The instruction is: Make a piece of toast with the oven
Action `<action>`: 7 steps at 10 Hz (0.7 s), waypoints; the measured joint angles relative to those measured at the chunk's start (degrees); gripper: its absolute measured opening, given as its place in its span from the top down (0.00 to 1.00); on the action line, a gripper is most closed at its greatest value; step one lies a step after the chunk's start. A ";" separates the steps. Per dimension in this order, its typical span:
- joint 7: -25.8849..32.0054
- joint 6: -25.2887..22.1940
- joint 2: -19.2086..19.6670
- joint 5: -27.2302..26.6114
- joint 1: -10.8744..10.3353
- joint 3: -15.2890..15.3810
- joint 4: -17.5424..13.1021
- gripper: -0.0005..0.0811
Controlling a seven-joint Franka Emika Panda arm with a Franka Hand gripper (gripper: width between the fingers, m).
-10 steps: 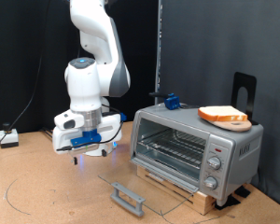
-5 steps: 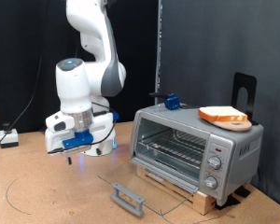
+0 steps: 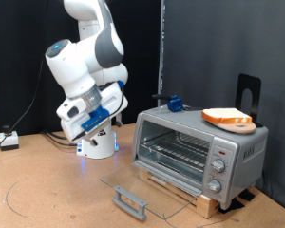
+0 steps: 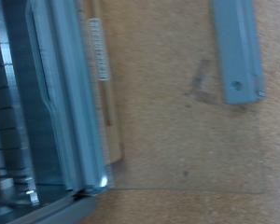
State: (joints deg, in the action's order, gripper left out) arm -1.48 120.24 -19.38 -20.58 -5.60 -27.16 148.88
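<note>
The oven (image 3: 228, 152) stands on a wooden board at the exterior view's right. Its glass door (image 3: 147, 185) is dropped open and lies flat, with the grey handle (image 3: 131, 200) at the front. The wire rack (image 3: 176, 145) inside is bare. The piece of toast (image 3: 228, 117) lies on a round wooden plate on the oven's top. My gripper (image 3: 78, 116) hangs tilted in the air to the left of the oven, well apart from it, and nothing shows between its fingers. The wrist view shows the open door glass (image 4: 177, 121), its handle (image 4: 238, 47) and the oven's front edge (image 4: 61, 93), but no fingers.
A small blue object (image 3: 174, 101) sits on the oven's back left corner. A black stand (image 3: 249, 91) rises behind the oven. A thin cable (image 3: 17, 193) loops on the brown table at the left. Black curtains close the back.
The arm has risen and swung, lifting the hand from low near the table to higher up and tilting it. The oven, door and toast have not moved.
</note>
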 joint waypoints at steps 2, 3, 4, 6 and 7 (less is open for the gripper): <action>-1.68 -2.16 -3.73 -0.01 -0.11 1.63 -0.11 0.01; -3.73 -2.30 -5.59 0.24 -0.08 2.97 -0.10 0.01; -5.51 -2.25 -7.38 0.62 0.31 4.02 0.50 0.01; -2.01 -2.36 -7.54 -2.67 -0.77 3.75 0.25 0.01; 3.16 -2.09 -8.21 -6.88 -2.91 3.55 -0.06 0.01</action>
State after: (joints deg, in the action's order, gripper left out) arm 1.68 118.16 -27.58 -27.47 -8.51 -23.61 148.82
